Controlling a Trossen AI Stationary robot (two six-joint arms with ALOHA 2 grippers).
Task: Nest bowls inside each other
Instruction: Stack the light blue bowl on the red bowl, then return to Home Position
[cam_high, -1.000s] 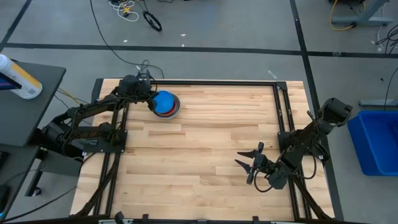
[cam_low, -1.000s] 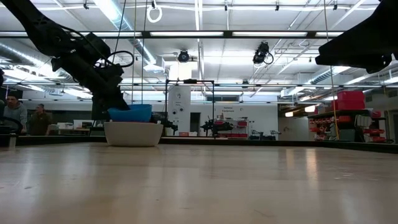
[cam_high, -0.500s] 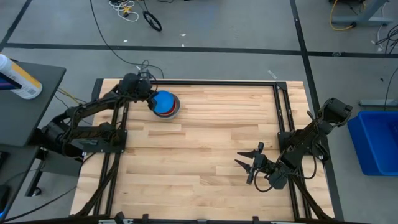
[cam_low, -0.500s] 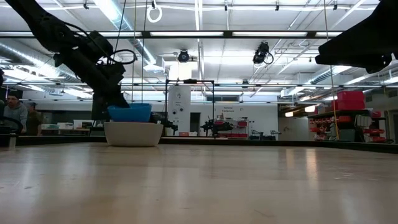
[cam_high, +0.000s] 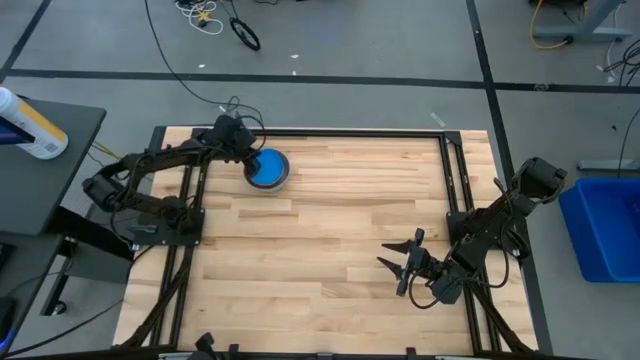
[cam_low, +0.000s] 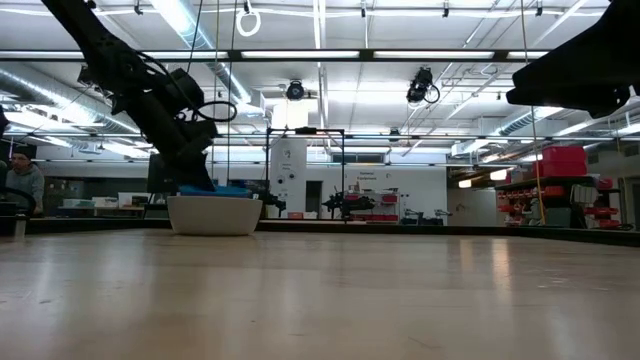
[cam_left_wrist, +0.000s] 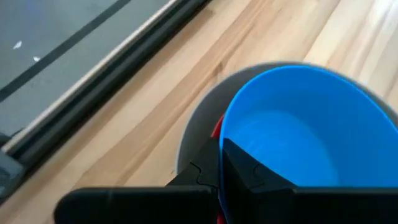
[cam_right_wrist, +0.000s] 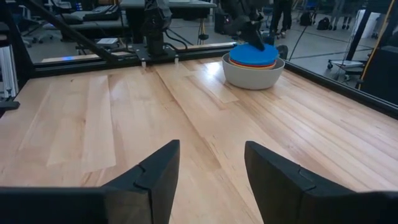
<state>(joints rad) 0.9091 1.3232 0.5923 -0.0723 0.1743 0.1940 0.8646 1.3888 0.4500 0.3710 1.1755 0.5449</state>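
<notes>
1. Light blue bowl (cam_high: 266, 166) sits on top of the stack at the far left of the table (cam_high: 330, 240), seated low in the grey bowl (cam_high: 283, 178). From the low view only a thin blue rim shows above the grey wall.
2. A sliver of the red bowl (cam_left_wrist: 216, 129) peeks out between the blue wall and the grey one, so there are other bowls nested underneath. I can't count them from here.
3. My left gripper (cam_high: 245, 163) is pinched tight on the near rim of the light blue bowl; in the wrist view one finger is inside the wall, and the other I take to be outside.
4. Step in hand, as I read it: seat this bowl and let go. I want it level in the stack before I open, not cocked on one side.
5. To do it well I'd press straight down lightly, open the fingers fully, then lift straight up so the inner finger doesn't drag the rim and tip the bowl out again.
6. Right gripper (cam_high: 402, 262) waits near the table's front right, well apart from the stack, fingers spread and holding nothing.
7. No loose bowls show elsewhere on the table, so this looks like the last one.
</notes>
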